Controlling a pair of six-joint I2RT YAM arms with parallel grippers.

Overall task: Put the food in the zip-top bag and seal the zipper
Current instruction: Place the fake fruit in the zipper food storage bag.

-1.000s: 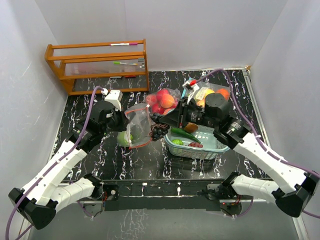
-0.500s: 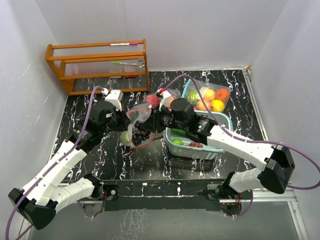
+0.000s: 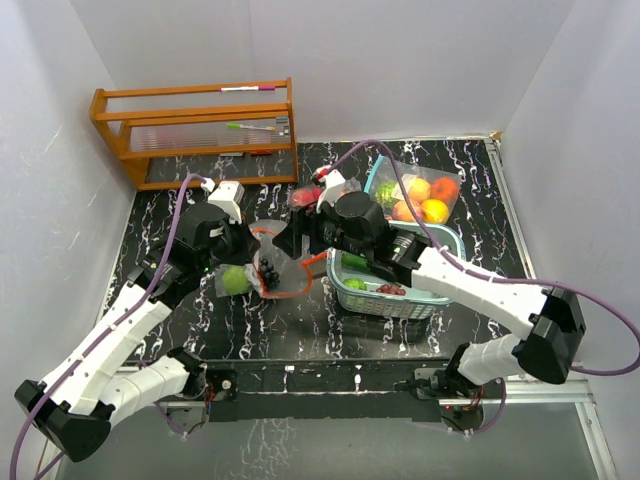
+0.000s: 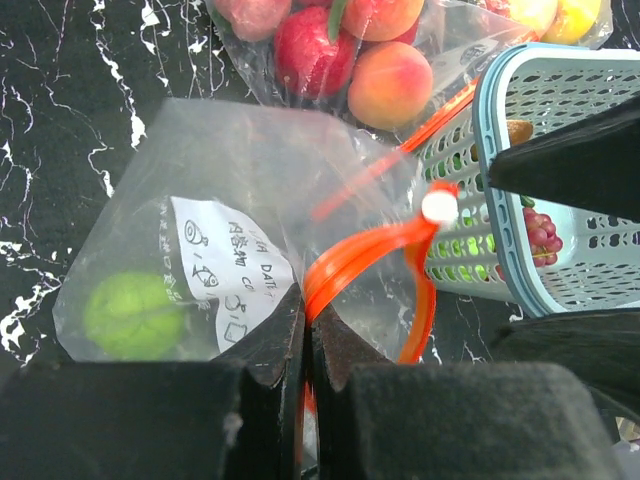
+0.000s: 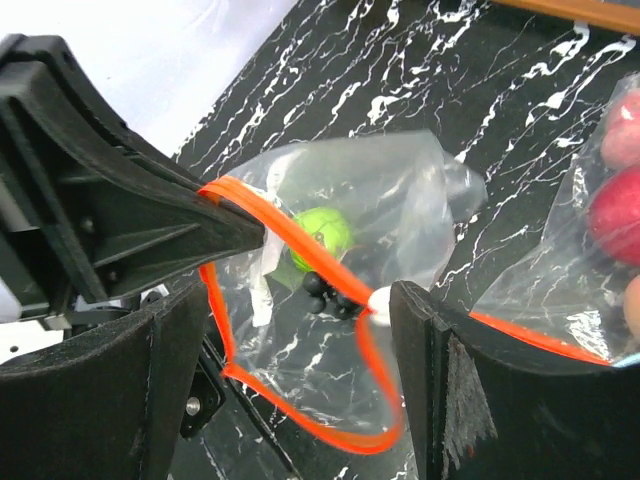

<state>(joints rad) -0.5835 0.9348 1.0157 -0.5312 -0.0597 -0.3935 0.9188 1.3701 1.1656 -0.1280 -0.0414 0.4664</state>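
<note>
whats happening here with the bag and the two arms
The left hand pinches the zip-top bag by its orange zipper rim, holding the mouth open. The right hand is open at the mouth; a green fruit and dark grapes lie inside. More food waits in the teal basket, and the zipper is unsealed.

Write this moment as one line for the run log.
left gripper: shut on bag | right gripper: open at bag mouth | bag: unsealed | inside: green fruit, dark grapes | basket: food inside
</note>
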